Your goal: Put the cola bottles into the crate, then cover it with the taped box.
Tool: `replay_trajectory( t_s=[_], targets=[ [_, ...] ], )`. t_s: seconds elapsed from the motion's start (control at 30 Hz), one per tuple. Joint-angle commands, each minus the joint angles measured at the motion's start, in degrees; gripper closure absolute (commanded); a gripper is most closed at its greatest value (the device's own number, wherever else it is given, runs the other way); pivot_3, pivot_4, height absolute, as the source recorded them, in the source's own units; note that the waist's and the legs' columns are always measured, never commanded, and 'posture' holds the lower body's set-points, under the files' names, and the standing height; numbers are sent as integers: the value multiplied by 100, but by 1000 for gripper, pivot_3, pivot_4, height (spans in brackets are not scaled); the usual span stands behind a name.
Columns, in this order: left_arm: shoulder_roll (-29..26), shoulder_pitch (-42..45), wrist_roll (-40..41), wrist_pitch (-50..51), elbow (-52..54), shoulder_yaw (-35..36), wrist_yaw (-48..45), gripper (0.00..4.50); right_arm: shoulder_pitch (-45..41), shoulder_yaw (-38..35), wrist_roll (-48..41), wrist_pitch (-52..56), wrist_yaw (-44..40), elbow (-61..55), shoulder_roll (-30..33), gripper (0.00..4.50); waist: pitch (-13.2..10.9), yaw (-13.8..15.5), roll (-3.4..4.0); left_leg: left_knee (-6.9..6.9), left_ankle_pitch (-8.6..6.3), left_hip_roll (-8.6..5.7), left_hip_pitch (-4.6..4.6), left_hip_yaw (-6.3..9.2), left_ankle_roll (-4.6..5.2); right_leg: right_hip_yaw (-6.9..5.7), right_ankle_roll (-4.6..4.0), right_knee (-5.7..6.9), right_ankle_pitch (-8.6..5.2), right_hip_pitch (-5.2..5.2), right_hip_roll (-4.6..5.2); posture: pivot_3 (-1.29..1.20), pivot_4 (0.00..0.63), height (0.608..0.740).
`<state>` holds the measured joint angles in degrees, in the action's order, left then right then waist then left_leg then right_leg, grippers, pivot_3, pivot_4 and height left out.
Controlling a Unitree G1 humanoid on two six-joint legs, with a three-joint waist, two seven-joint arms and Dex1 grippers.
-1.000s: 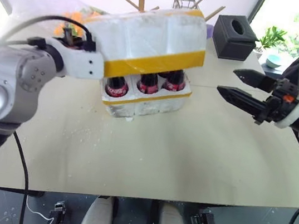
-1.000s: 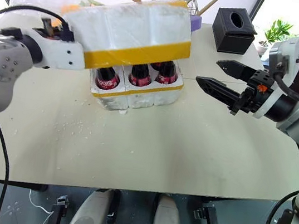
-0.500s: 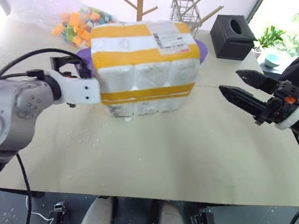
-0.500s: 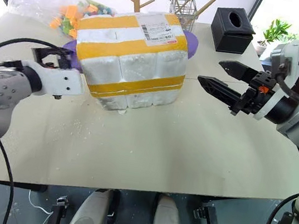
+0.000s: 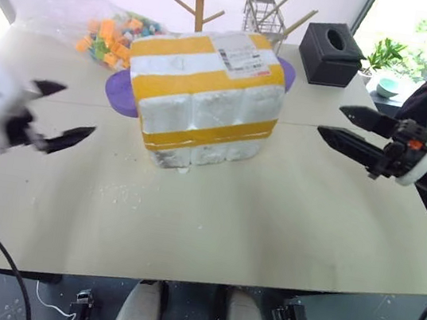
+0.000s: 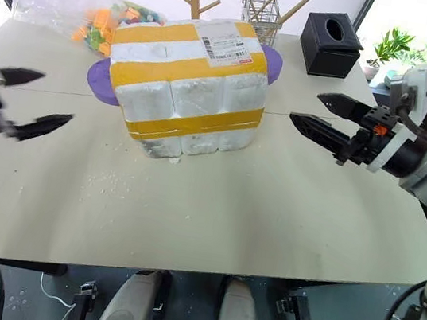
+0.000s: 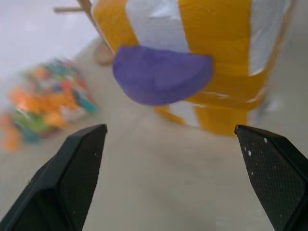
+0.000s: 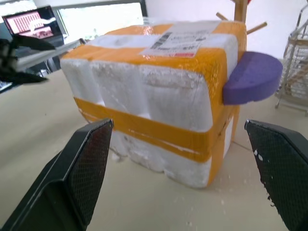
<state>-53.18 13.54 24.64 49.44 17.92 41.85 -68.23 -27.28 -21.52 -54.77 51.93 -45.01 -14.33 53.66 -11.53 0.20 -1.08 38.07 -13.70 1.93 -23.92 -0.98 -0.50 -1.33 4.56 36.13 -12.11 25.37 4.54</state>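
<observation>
Beige tabletop (image 5: 266, 240) carries everything, with white foam crumbs scattered over its middle. Over the left part of the surface hovers the left gripper (image 5: 58, 115), its two black fingers spread wide, empty and touching nothing, well apart from the foam. Behind it, toward the far left corner, lies a clear bag of coloured blocks (image 5: 108, 28). Near the middle of the far edge stands the taped box (image 5: 203, 94), sitting upright and squarely down over the crate (image 5: 207, 149), whose low yellow-banded rim peeks out beneath it; the cola bottles are hidden inside, so their seating cannot be checked. A purple plate (image 6: 97, 78) sticks out from behind the box on both sides. Styrofoam like this looks light and stiff but crumbly and easily dented, so any further nudge is best taken with gentle pressure on the taped bands at opposite side walls, not on bare foam. A black tissue box (image 5: 335, 53) sits at the far right corner. Over the right edge, the right gripper (image 5: 347, 125) points at the box, fingers likewise splayed wide and empty.
</observation>
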Motion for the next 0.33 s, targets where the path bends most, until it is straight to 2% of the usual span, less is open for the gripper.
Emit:
replay_trajectory(
  t_s=[0.03, 0.1, 0.2, 0.33],
  targets=[
    [-919, 305, 1240, 1127, -925, 679, -804, 50, 67, -43, 211, -281, -637, 140, 354, 0, 0, 11, 0, 0, 0, -2, 1, 0, 0, 0, -3, -1, -4, -2, 2, 0, 150, 740],
    [-1357, 358, 1493, 1219, -1419, 629, -1140, 50, 111, 17, 330, -379, -973, 266, 516, 0, 0, 25, 0, 1, -1, -4, 4, -1, -1, 1, 1, -7, -9, -7, 5, 0, 150, 740],
    [-2087, 150, 1509, 959, -1992, 179, -1871, 50, 198, 245, 677, -672, -1486, 463, 733, 0, 1, 15, 2, -4, -2, -4, 12, -7, -3, 1, -2, -8, -10, -9, 11, 0, 150, 740],
    [-2438, 172, 1250, 114, -2423, -502, -2165, 50, 92, 402, 819, -768, -1668, 562, 697, 0, -1, 4, 6, -14, -3, -1, 16, -12, -4, 1, -12, -7, -7, -2, 11, 0, 150, 740]
  ],
)
